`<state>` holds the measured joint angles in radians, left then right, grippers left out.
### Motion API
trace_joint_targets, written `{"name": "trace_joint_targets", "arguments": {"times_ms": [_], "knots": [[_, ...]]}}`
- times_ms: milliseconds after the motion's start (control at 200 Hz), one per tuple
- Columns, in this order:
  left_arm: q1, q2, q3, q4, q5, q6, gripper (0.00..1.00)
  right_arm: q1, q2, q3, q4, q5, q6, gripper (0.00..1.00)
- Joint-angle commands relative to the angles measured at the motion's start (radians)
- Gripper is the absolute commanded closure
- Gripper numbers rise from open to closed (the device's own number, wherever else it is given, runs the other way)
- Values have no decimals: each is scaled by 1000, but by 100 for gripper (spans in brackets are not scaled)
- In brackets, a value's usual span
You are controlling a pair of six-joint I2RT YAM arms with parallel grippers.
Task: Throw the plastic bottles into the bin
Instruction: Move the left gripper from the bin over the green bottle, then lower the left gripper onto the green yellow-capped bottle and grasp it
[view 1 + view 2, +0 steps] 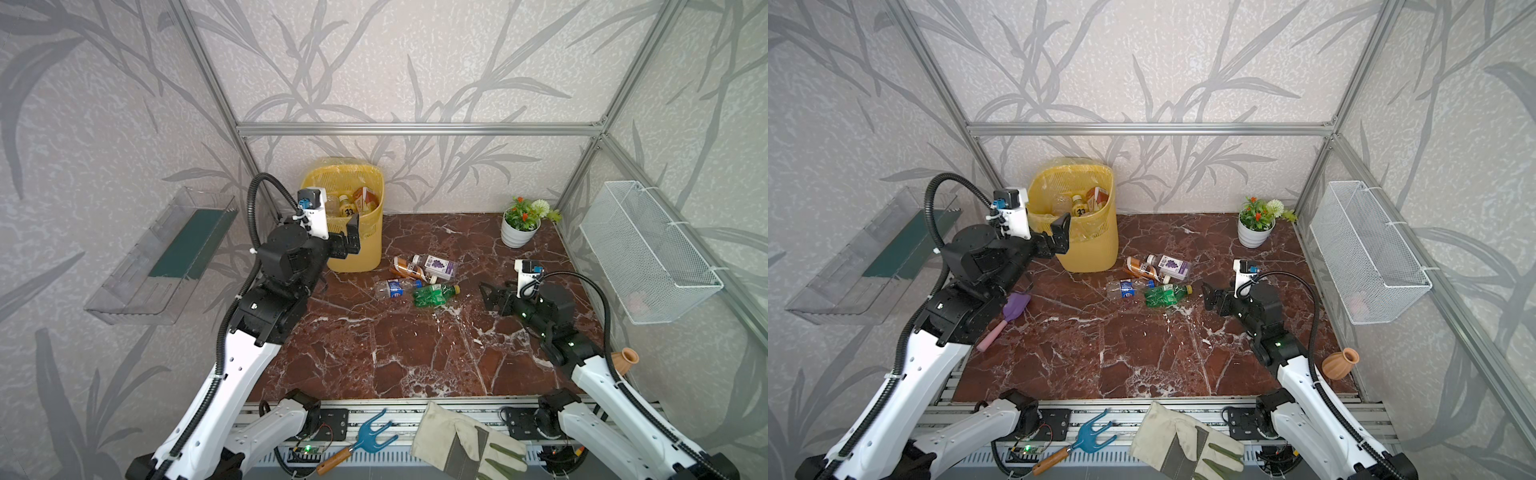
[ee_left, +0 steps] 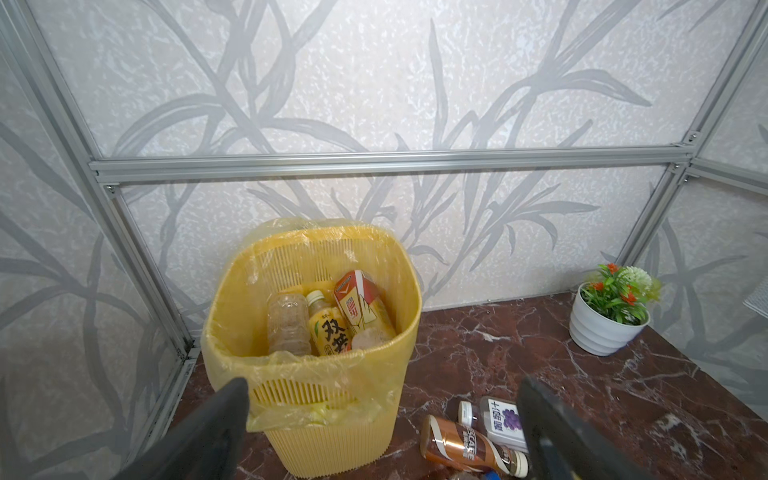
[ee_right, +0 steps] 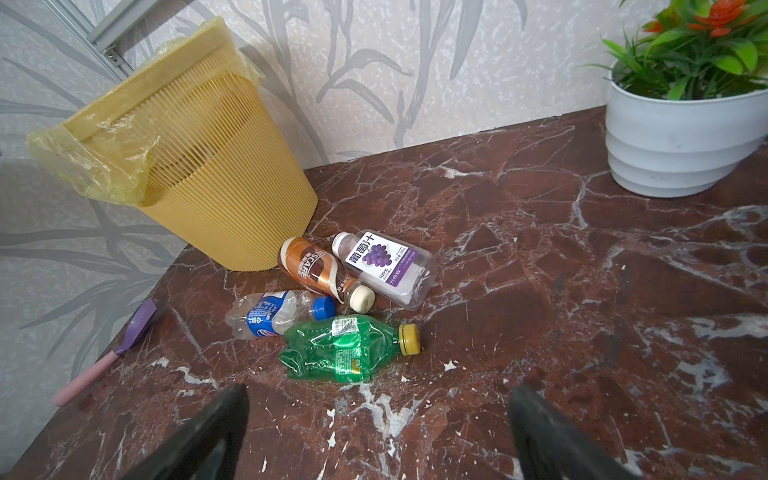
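The yellow bin (image 1: 361, 253) stands at the back left with a bag liner. Inside it lie a clear bottle (image 2: 286, 324), a yellow-labelled bottle (image 2: 328, 328) and a red-and-white carton-shaped pack (image 2: 357, 299). My left gripper (image 1: 347, 241) hangs open and empty just in front of the bin's rim. On the table beside the bin lie several bottles: brown (image 3: 316, 266), purple-labelled (image 3: 386, 262), blue-labelled and crushed (image 3: 274, 311), green and crushed (image 3: 345, 347). My right gripper (image 3: 378, 403) is open and empty, well above the table, just right of the green bottle (image 1: 434, 294).
A purple spatula (image 1: 1011, 311) lies left of the bottles under the left arm. A potted plant (image 1: 519, 232) stands at the back right, a terracotta vase (image 1: 1341, 363) at the right edge. A wire basket (image 1: 648, 253) and a clear tray (image 1: 162, 257) hang on the side walls.
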<state>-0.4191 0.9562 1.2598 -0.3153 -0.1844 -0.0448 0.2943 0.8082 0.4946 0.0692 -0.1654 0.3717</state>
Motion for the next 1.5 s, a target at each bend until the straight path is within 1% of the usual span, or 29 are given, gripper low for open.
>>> {"name": "trace_joint_targets", "arguments": {"times_ms": [0, 100, 235, 385, 545, 700, 785, 855, 1085, 1229, 1349, 1494], "knots": [[-40, -33, -60, -11, -15, 0, 1, -4, 7, 24, -1, 27, 15, 3], [-101, -17, -101, -38, -13, -1, 1, -4, -7, 10, -11, 97, 37, 0], [-206, 59, -135, -55, -21, 17, 1, -11, -41, -5, -38, 134, 28, 1], [-314, 175, -135, -57, -44, 56, 1, -60, -71, -8, -109, 129, 28, 1], [-371, 311, -76, -106, -8, 104, 1, -130, -107, -35, -139, 105, 56, 1], [-377, 493, 35, -251, 97, 166, 1, -168, -129, -51, -143, 76, 70, 1], [-379, 608, 120, -350, 148, 211, 6, -175, -133, -50, -150, 69, 69, 1], [-383, 702, 178, -398, 159, 241, 9, -180, -136, -50, -154, 66, 69, 1], [-385, 906, 301, -438, 181, 300, 10, -193, -153, -48, -170, 60, 71, 1], [-385, 1016, 369, -455, 152, 335, 14, -199, -157, -48, -173, 55, 70, 1], [-385, 1080, 410, -447, 143, 345, 16, -203, -151, -44, -173, 46, 68, 1], [-387, 1123, 433, -439, 157, 349, 17, -210, -150, -39, -175, 43, 64, 1]]}}
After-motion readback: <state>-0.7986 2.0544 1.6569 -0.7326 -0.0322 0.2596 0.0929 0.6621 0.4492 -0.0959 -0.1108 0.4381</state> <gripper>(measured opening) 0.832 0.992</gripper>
